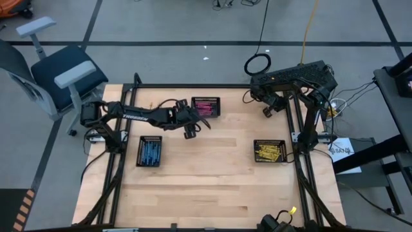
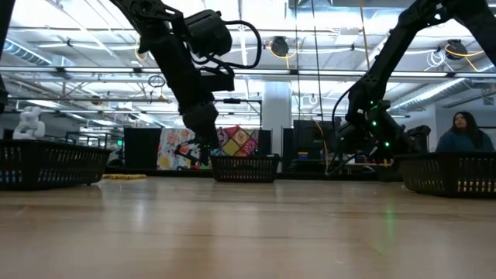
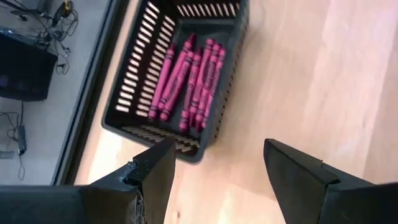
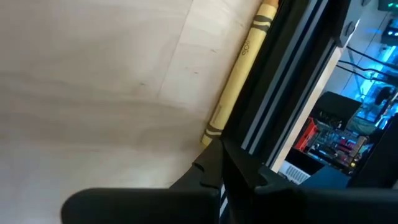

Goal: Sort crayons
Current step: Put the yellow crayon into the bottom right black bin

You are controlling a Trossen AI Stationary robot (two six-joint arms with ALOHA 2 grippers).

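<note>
The left tool (image 3: 214,177) hangs released and empty just beside the basket of pink crayons (image 3: 186,84) at the desk's (image 1: 206,187) far edge. The right tool (image 4: 217,168) is shut and empty near a yellow crayon (image 4: 239,74) against the desk's black frame rail (image 4: 292,68); it could snag or slip off the edge. The crayon's label printing is unreadable.

My two arms are dark, jointed tubes; the left arm (image 1: 138,114) carries white lettering along its link, and black cables loop off its wrist. Fingers (image 3: 298,180) are matte black wedges.
</note>
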